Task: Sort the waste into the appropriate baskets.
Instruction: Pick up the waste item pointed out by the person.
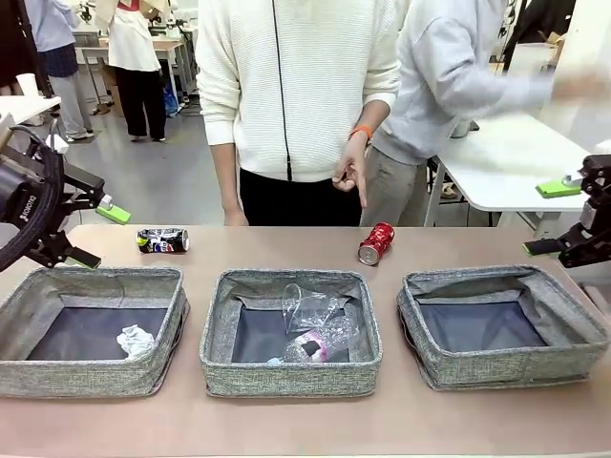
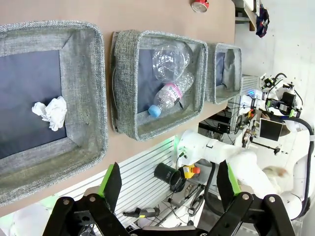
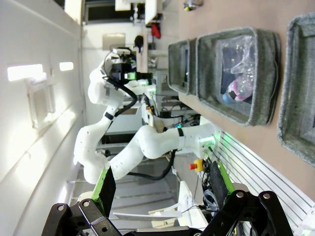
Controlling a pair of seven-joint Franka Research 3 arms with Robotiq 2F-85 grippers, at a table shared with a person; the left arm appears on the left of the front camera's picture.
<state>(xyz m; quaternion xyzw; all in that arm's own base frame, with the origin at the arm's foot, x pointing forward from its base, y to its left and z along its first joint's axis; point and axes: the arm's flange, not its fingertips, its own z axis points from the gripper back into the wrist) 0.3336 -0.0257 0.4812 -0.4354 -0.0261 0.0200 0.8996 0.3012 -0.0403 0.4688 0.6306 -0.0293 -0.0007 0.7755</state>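
Observation:
Three grey baskets stand in a row. The left basket holds a white paper wad. In the middle basket lie a clear cup and a blue-capped bottle. The right basket has nothing in it. Behind the baskets, a dark blue can and a red can lie on the table. My left gripper hangs open above the table's left end. My right gripper is open off the right end.
A person in a white sweater stands at the far edge, one hand hanging just above the red can. A second person in grey stands beside them. A white table sits behind at the right. Bare tabletop runs in front of the baskets.

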